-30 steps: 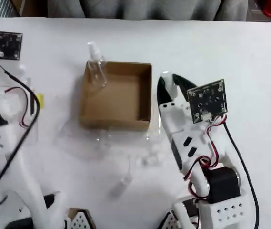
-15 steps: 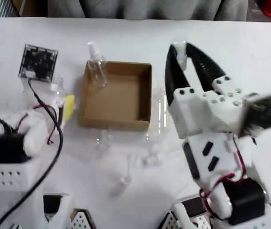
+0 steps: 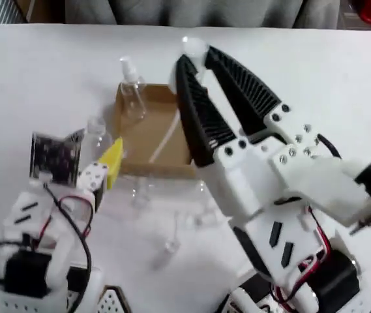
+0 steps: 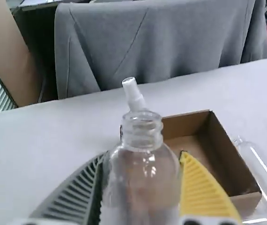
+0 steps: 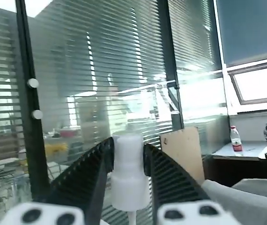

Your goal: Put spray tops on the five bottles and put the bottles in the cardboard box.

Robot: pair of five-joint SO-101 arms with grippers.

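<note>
Spreading below both pairs of fingers, the white surface [image 3: 341, 78] carries everything. The cardboard box [image 3: 139, 140] lies open between the two grippers, and in the high view the right fingers cover one part of it. The right gripper [image 3: 197, 59] is over the box, its black fingers clenched on a white spray top [image 5: 129, 173]; a thin tube shows under the top. The left gripper [image 4: 140, 197] is just beside the box. Its grey and yellow fingers grasp an open bottle [image 4: 142, 168], upright, with the neck free above the fingertips. Beyond the left fingers a capped bottle [image 3: 132, 91] is at the box's corner. Between both grippers, near the box's wall, clear bottles [image 3: 139, 189] and small loose tops [image 3: 205, 212] lie on the surface.
</note>
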